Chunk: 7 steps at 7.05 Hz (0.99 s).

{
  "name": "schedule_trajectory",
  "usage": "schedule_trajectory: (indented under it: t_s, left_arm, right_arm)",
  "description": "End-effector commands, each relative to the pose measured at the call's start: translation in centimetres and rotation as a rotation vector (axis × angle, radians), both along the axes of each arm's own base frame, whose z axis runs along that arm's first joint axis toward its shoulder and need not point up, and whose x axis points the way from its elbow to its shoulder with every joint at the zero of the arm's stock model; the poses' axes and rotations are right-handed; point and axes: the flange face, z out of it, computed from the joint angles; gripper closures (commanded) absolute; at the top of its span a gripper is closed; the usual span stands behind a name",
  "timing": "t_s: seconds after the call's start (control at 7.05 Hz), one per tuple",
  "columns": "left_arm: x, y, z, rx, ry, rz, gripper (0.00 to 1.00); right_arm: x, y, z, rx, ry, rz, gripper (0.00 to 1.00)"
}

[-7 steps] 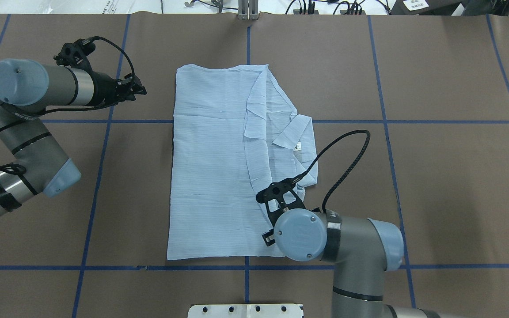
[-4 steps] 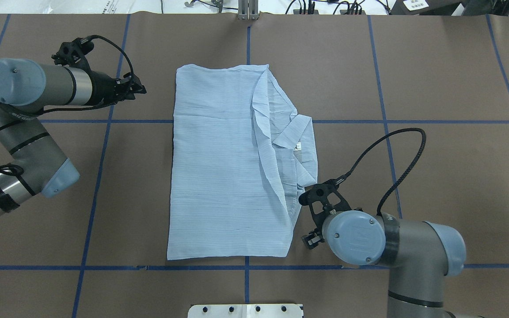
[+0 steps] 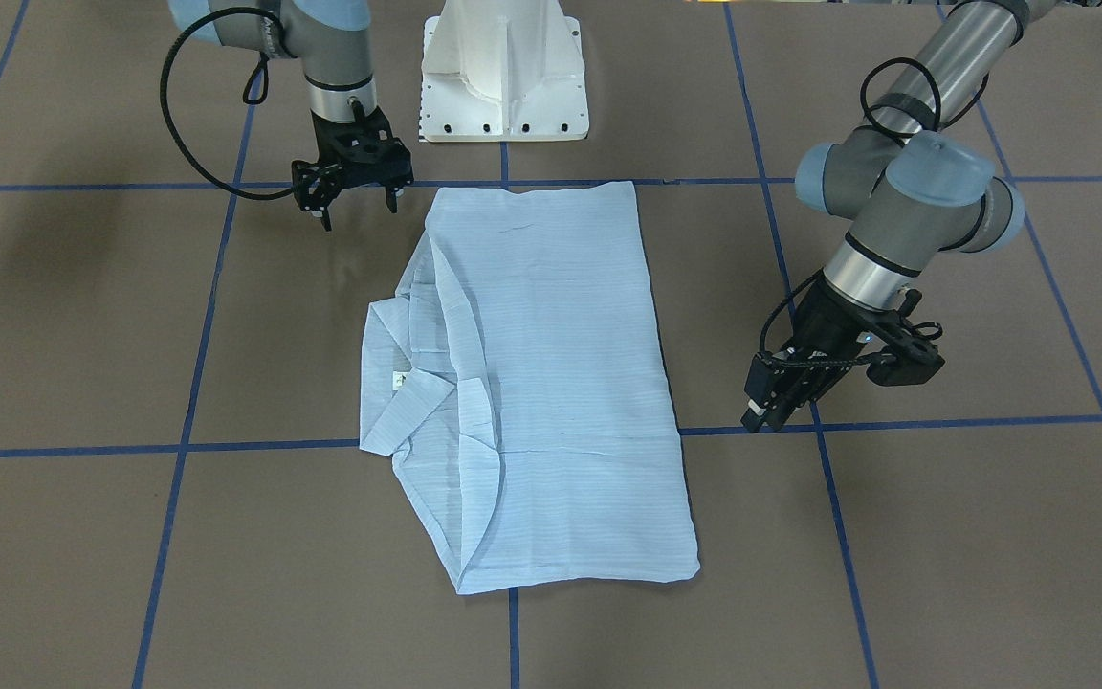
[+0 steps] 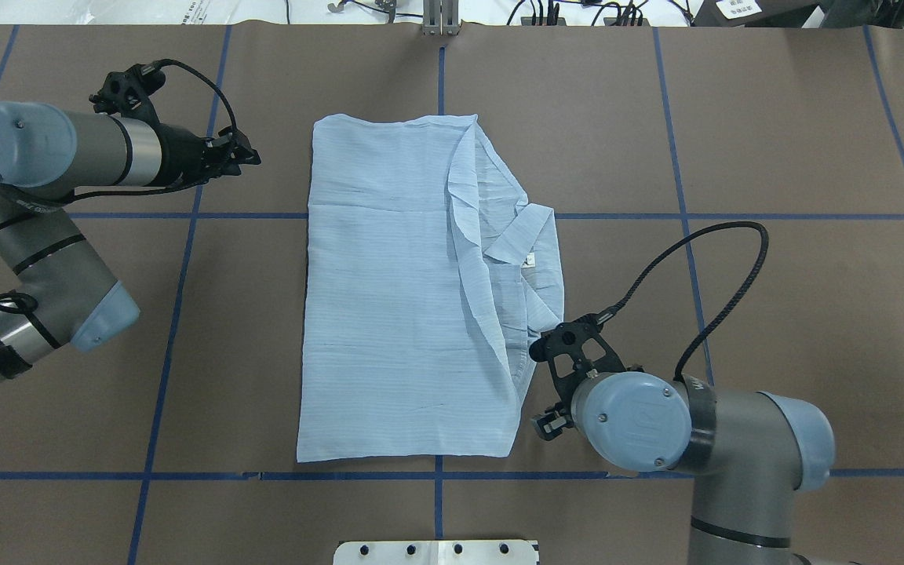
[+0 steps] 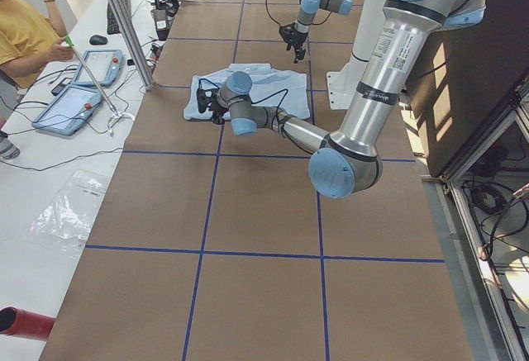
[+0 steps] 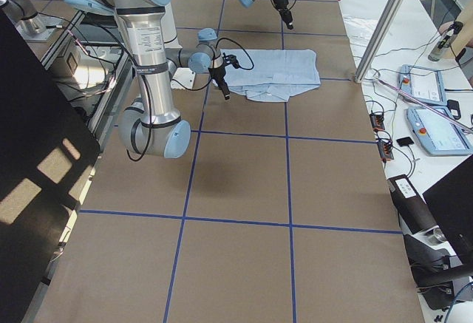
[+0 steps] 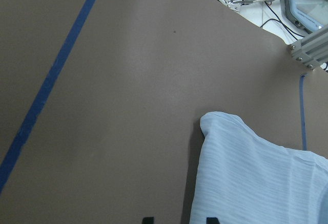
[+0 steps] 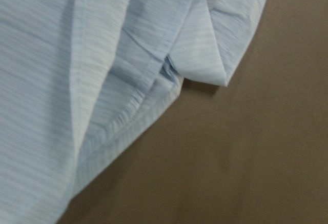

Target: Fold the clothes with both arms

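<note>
Overhead exterior view: the thin, light-blue striped button-up shirt (image 4: 389, 314) lies partly folded mid-table. The black left gripper (image 3: 760, 416) and right gripper (image 3: 360, 204) hover beside it, jaws apart and empty. A shallow pinch at the loose collar-side flap (image 4: 491, 314) would likely catch one layer and drag the fold open.

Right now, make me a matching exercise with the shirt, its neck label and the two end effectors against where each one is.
1. shirt
2. neck label
3. left end effector
4. right end effector

A. off the shirt, beside its collar side
B. white, by the collar
C. folded flat on the table
D. off the shirt, beside its plain side

Pairs: 1-C, 2-B, 3-D, 4-A.
</note>
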Motion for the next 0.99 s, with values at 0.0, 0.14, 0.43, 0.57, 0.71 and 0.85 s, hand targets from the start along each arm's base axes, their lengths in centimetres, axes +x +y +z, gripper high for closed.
schedule_trajectory:
  t_s: [0.0, 0.14, 0.43, 0.57, 0.71, 0.85]
  left_arm:
    - [-2.3, 2.7, 1.1, -0.006, 0.009, 0.034, 0.56]
    - [-2.9, 3.0, 1.1, -0.004, 0.013, 0.034, 0.56]
    - [-3.0, 3.1, 1.2, -0.005, 0.012, 0.034, 0.56]
    - [-2.9, 3.1, 1.2, -0.005, 0.012, 0.035, 0.56]
    - [-2.9, 3.1, 1.2, -0.005, 0.012, 0.035, 0.56]
    - [-2.9, 3.1, 1.2, -0.005, 0.012, 0.035, 0.56]
  right_arm:
    - [-3.2, -2.4, -2.7, 0.005, -0.021, 0.029, 0.00]
    - [-4.7, -3.6, -3.3, 0.004, -0.015, 0.042, 0.00]
    - [-5.8, -5.2, -2.3, -0.004, 0.017, 0.061, 0.00]
    - [-5.1, -6.9, -1.5, -0.005, 0.034, 0.075, 0.00]
    - [-4.2, -8.2, -0.8, -0.002, 0.049, 0.083, 0.00]
    - [-2.8, -8.3, 2.1, -0.011, 0.075, 0.086, 0.00]
